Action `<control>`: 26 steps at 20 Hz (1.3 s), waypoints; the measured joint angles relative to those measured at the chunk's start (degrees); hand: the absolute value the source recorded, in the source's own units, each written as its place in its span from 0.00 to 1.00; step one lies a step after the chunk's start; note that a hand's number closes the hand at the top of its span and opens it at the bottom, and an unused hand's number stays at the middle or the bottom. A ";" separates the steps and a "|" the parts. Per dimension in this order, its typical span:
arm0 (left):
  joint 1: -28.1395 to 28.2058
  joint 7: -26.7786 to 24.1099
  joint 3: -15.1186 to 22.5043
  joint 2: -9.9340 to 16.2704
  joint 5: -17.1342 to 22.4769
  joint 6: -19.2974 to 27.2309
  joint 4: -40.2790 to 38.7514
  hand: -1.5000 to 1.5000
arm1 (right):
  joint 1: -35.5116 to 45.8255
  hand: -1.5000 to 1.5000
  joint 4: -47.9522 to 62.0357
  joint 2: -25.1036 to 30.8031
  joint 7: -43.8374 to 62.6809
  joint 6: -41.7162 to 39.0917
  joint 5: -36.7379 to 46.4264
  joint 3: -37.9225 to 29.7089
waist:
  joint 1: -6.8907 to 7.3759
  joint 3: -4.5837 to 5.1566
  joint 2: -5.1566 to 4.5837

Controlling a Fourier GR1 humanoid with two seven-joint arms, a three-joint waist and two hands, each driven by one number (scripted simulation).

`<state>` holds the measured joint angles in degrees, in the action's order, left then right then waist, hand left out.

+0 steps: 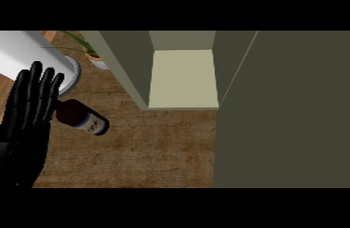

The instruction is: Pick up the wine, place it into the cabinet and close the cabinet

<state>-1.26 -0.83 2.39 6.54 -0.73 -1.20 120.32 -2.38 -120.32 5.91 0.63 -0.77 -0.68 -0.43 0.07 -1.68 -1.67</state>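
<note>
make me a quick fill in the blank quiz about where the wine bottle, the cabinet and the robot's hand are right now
1. The wine bottle stands on the wooden ____.
2. The cabinet has its door ____.
3. The only hand in view is the ____ hand, fingers straight.
4. The bottle is to the ____ of the cabinet in the head view.

Missing words: counter; open; left; left

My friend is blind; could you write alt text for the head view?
A dark wine bottle with a pale label stands on the brown wooden counter, beside the robot's open black left hand. To its right an olive-green cabinet stands open, its pale shelf bare.
</note>
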 measured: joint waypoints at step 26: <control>-10.36 24.64 -21.58 29.16 65.45 -24.53 -13.50 0.00 | -5.84 0.00 -21.88 -4.47 23.28 3.86 0.96 20.08 | -0.13 1.70 1.83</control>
<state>-11.62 23.81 -19.19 35.70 64.72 -25.73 106.82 -8.22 -142.20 1.44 23.91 3.08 0.29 19.65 -0.06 0.03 0.16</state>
